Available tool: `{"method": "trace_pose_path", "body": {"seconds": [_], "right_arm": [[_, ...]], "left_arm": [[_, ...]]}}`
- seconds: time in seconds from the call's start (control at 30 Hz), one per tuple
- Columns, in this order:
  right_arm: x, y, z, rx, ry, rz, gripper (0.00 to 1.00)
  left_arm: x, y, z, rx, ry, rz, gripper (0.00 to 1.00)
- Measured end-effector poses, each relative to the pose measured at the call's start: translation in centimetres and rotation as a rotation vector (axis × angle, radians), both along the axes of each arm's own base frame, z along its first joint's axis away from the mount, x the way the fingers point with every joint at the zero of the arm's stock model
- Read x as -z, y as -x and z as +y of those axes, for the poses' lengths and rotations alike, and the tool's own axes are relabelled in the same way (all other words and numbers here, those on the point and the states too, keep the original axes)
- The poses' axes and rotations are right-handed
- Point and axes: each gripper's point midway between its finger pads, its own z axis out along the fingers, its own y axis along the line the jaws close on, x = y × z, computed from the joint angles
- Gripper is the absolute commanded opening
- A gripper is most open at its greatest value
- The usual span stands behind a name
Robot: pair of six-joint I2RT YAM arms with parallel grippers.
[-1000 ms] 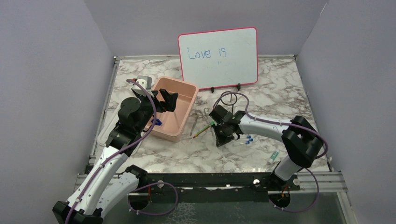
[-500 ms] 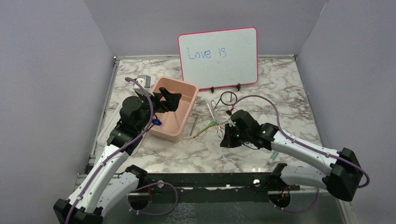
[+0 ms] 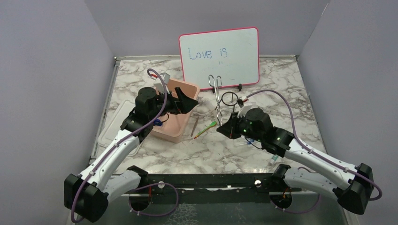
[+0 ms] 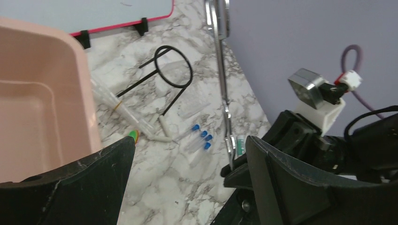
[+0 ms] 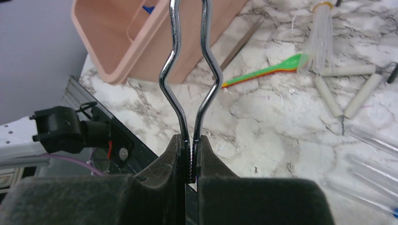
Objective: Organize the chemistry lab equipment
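The thin metal tongs [image 3: 217,96] [image 5: 190,70] are clamped by one end between the closed jaws of the right gripper [image 3: 224,126] [image 5: 190,154] and are held raised off the marble table [image 3: 281,93], pointing toward 12 o'clock. The green-handled slim tool [image 3: 206,127] [image 5: 263,71] is seen at that gripper's 9 o'clock, and the black wire ring tripod stand [image 3: 230,98] [image 4: 171,65] at its 12. The left gripper [image 3: 185,101] [image 4: 187,159] is spread wide and empty over the 3 o'clock rim of the pink plastic tub [image 3: 176,126] [image 4: 47,93].
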Motion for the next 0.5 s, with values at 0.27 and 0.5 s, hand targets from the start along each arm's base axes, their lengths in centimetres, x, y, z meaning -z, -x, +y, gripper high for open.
{"method": "trace_pose_path", "body": {"seconds": [0.27, 0.5], "right_arm": [[-0.6, -1.6, 3.9, -0.043, -0.096, 0.009, 0.01], [-1.0, -2.0, 5.7, -0.084, -0.150, 0.012, 0.01]], "left_arm": [[-1.3, -0.5, -3.3, 0.078, 0.089, -0.004, 0.70], [-0.3, -1.7, -5.4, 0.089, 0.071, 0.033, 0.51]]}}
